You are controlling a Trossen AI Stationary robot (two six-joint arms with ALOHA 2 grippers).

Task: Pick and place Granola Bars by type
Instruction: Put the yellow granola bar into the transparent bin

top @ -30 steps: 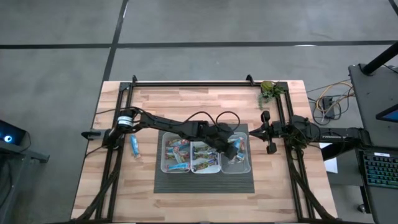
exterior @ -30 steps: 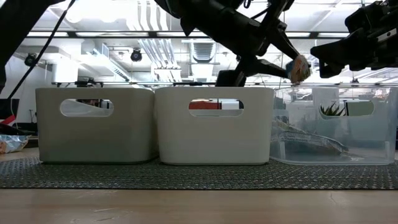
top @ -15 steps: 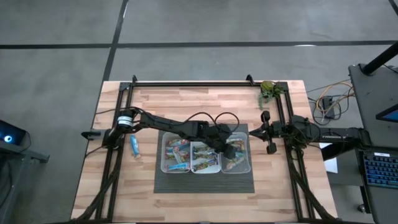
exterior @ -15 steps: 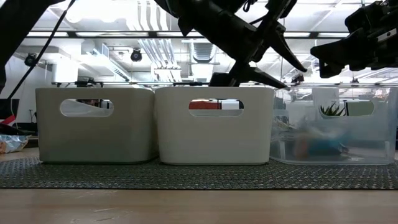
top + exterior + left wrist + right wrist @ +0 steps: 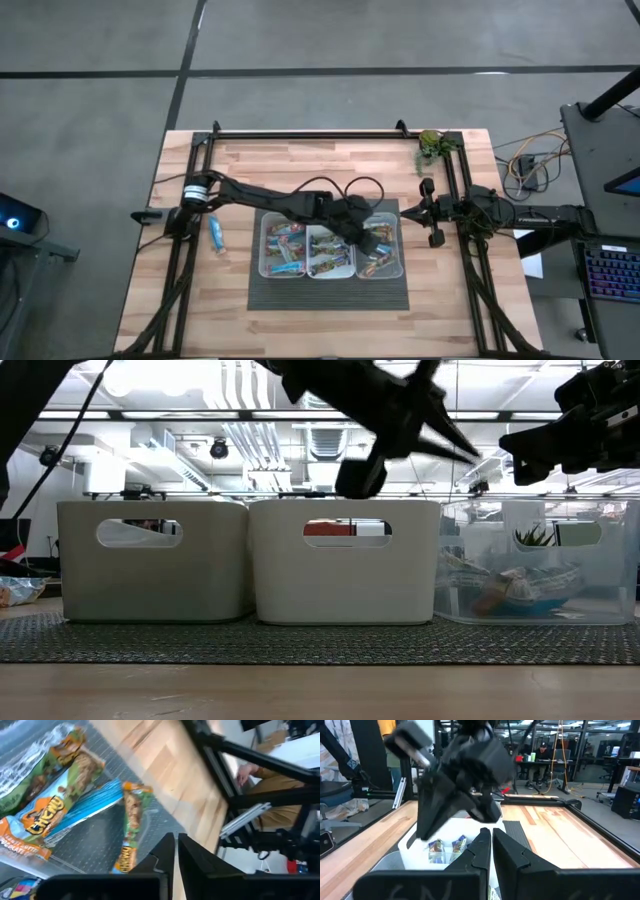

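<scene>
Bars (image 5: 381, 262) fill three bins (image 5: 400, 272).

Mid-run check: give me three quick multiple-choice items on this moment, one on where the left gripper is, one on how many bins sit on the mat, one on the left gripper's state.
1. Where is the left gripper?
A. Over the bin nearest the right arm
B. Over the bare wood by the lone bar
C. Beside the green plant

2. How many bins sit on the dark mat?
A. Two
B. Three
C. Four

3. What state is the left gripper in?
A. Shut on a bar
B. Wide open
C. Shut, holding nothing

Key:
1 A, the high view shows it above the clear bin.
2 B, the low view shows two white bins and the clear one side by side.
3 C, the left wrist view shows its fingers together with nothing between, bars lying below.
</scene>
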